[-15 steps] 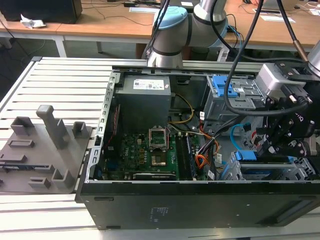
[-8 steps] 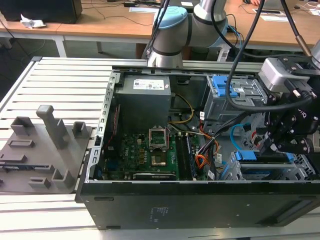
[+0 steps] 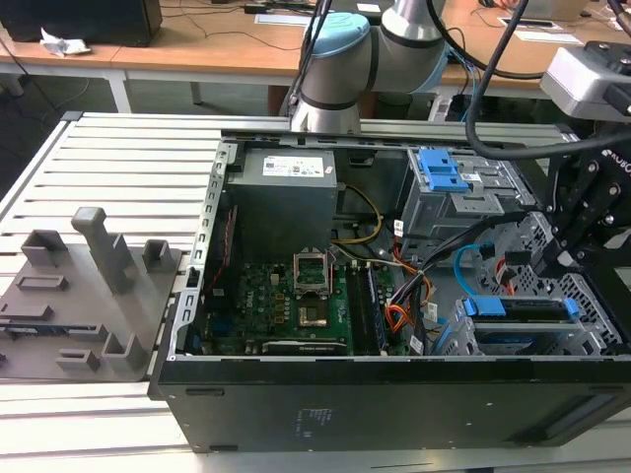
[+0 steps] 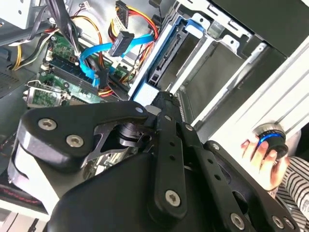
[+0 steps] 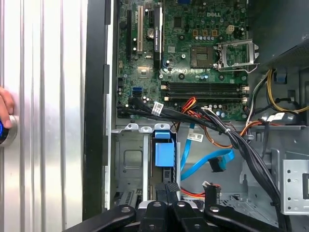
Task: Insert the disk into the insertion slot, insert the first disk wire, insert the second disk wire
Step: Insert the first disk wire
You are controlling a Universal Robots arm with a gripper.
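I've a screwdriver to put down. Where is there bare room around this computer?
Free: the bare table slats beyond the grey fixture, at the exterior view's left of the case. Crowded: inside, cables run between motherboard and the disk, where the gripper hangs.

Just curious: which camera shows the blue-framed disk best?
The exterior view: the disk shows lengthwise in the insertion slot. The first wrist view gives its blue end; the second wrist view, a slanted blue edge.
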